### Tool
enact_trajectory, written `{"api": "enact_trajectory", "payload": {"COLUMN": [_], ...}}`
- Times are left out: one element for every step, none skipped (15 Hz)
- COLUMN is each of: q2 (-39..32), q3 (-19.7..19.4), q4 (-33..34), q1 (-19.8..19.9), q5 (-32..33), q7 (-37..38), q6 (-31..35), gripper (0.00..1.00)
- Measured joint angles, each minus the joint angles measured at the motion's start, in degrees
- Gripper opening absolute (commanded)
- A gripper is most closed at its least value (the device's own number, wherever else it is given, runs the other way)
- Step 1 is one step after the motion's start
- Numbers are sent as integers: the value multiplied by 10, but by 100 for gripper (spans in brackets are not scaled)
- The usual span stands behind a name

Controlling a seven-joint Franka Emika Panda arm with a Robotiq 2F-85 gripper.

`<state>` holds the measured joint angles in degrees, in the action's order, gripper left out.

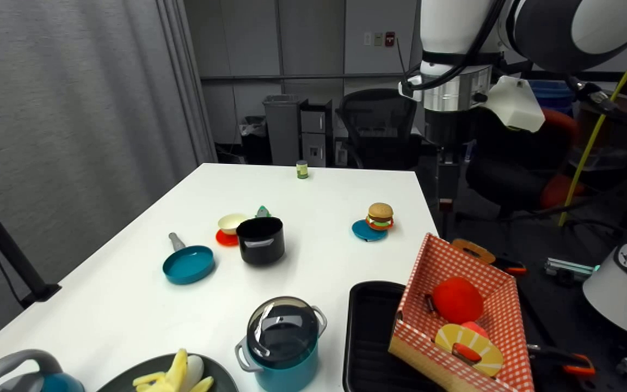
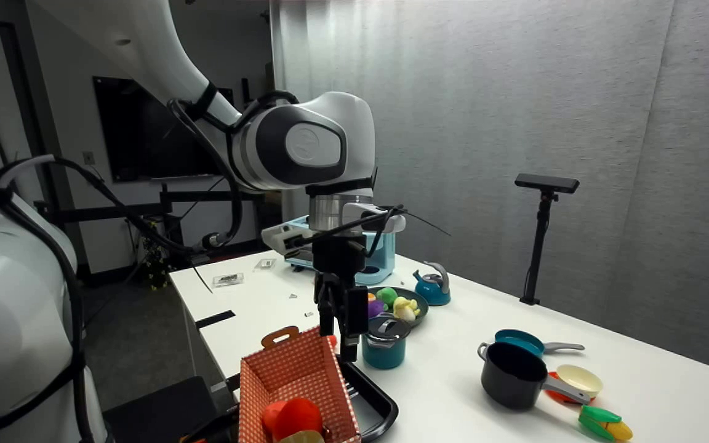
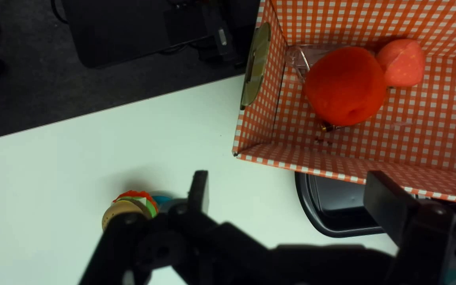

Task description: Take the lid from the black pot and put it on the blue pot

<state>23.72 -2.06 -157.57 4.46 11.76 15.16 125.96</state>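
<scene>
Grey curtain [image 1: 85, 125] hangs along the side of the room, and office chairs and bins stand behind a white table [image 1: 313, 193]. In an exterior view, a red-checked box [image 1: 422, 277] partly covers a black tray [image 1: 370, 337] and holds a red ball-shaped piece [image 1: 458, 300] and a yellow slice [image 1: 487, 351]. The lid [image 1: 281, 332] sits on the blue pot [image 1: 286, 375], left of the box across the tray. Farther back and left of the box, the black pot [image 1: 262, 247] shows its dark inside, with a teal pan [image 1: 189, 265] near it and a cream bowl [image 1: 232, 223] close behind. Beyond the box, a toy burger [image 1: 380, 213] is on or against a blue disc [image 1: 365, 231]; I cannot tell which.

The gripper [image 2: 338, 344], in an exterior view, hangs tips down against the box's rim as seen there; its height I cannot tell. Just past the box stands the lidded blue pot, with a toy kettle [image 2: 433, 290] farther beyond. The black pot is well to the right of the box, its grey handle pointing away.

In the wrist view, the gripper is released, its fingers [image 3: 199, 190] wide apart with white tabletop between them. One finger overlaps the box's wall; the burger shows near the finger farther from the box.
</scene>
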Motion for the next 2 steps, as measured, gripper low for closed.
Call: {"api": "enact_trajectory", "payload": {"q2": [0,0], "q3": [0,0], "q4": [0,0], "q1": [0,0], "q5": [0,0], "q7": [0,0], "q6": [0,0], "gripper": [100,100]}}
